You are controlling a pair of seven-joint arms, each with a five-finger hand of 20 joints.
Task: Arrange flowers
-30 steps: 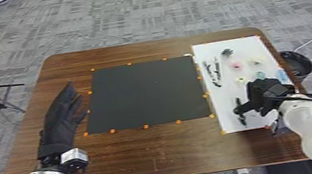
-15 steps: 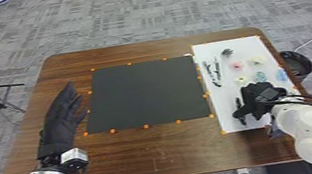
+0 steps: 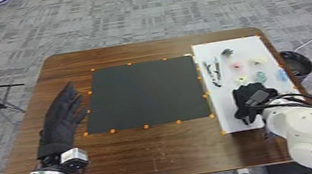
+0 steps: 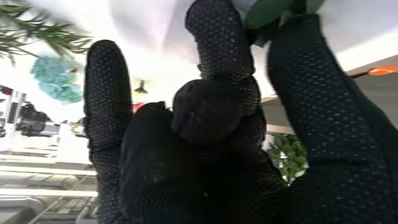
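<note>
the right hand [image 3: 250,100] is over the near end of the white board [image 3: 235,124], on the right side of the brown table [image 3: 158,153]. its fingers are mostly curled in, with a blunt black tip lying in front of them in the right wrist view. a dark green leaf [image 4: 265,16] is between the fingertips there; whether it is gripped, i cannot tell. leafy green sprigs are on both sides of the glove.

the left hand [image 3: 60,118] is held above the left side of the table, beside the dark mat [image 3: 145,94], fingers long and relaxed, holding nothing.

just past the right hand, the flowers lie loose on the board: a yellow-centred one [image 3: 242,80] and a blue one [image 3: 261,77], with a paler blue one [image 3: 281,75] near the right edge. beyond them are a pink flower [image 3: 237,65] and a cream flower [image 3: 257,60], with thin dark stems [image 3: 214,71] nearer the mat. farthest up the board is a small dark bloom [image 3: 227,52].
</note>
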